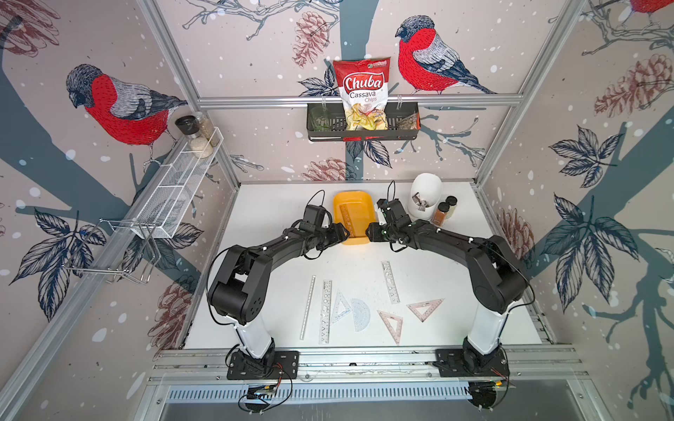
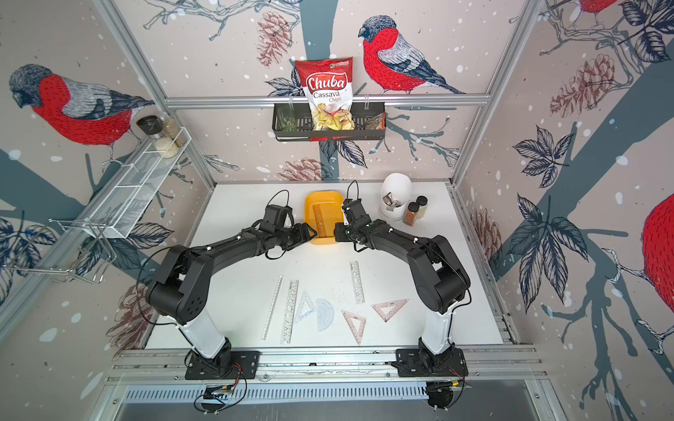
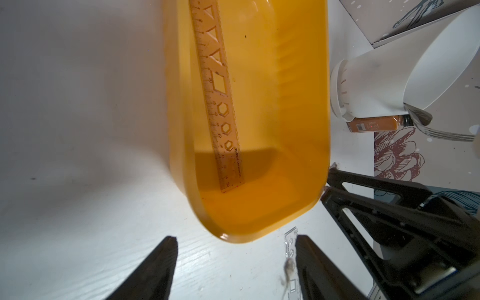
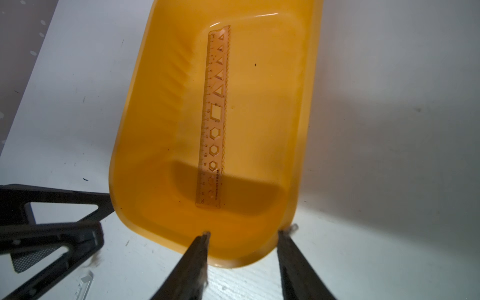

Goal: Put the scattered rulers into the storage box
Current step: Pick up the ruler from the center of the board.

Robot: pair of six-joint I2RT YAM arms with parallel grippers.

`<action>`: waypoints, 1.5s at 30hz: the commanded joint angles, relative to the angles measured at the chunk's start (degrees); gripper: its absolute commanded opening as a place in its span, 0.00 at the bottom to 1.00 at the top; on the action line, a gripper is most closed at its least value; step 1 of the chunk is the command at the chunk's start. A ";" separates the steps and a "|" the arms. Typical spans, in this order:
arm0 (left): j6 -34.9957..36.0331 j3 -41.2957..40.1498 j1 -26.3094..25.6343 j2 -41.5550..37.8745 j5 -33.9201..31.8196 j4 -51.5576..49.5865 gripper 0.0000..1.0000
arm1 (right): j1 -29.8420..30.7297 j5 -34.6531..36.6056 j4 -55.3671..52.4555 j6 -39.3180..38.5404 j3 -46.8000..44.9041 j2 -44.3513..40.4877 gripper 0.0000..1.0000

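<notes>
Left wrist view: left gripper (image 3: 235, 241), right gripper (image 3: 329, 178), jaws apart, empty, flank box (image 3: 259, 223); pot (image 3: 376, 85) and jar (image 3: 374, 126) crowd far-right corner of tabletop (image 3: 78, 130).

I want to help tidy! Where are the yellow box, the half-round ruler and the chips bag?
yellow box (image 1: 364, 215), in a top view, bare floor inside
half-round ruler (image 1: 361, 314), in a top view, its middle
chips bag (image 1: 362, 85), in a top view, the printed front

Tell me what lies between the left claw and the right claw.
The near end of the storage box, holding one ruler. Both top views show it between the left claw and the right claw.
</notes>
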 commanded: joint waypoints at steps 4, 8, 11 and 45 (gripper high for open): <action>0.78 1.97 0.87 1.42 0.45 0.66 0.76 | -0.46 -1.51 0.60 -1.34 2.47 1.06 0.49; 1.09 2.67 1.19 1.26 0.48 0.21 0.76 | -0.51 -1.09 -0.32 -1.72 2.68 -0.91 0.49; 1.10 1.56 0.99 -0.21 0.76 0.27 0.76 | 0.05 0.82 -2.10 -1.84 1.29 -3.87 0.49; 2.00 -18.29 -10.53 -15.25 -4.07 4.05 0.79 | 14.54 14.63 -3.92 13.05 -31.62 -18.85 0.49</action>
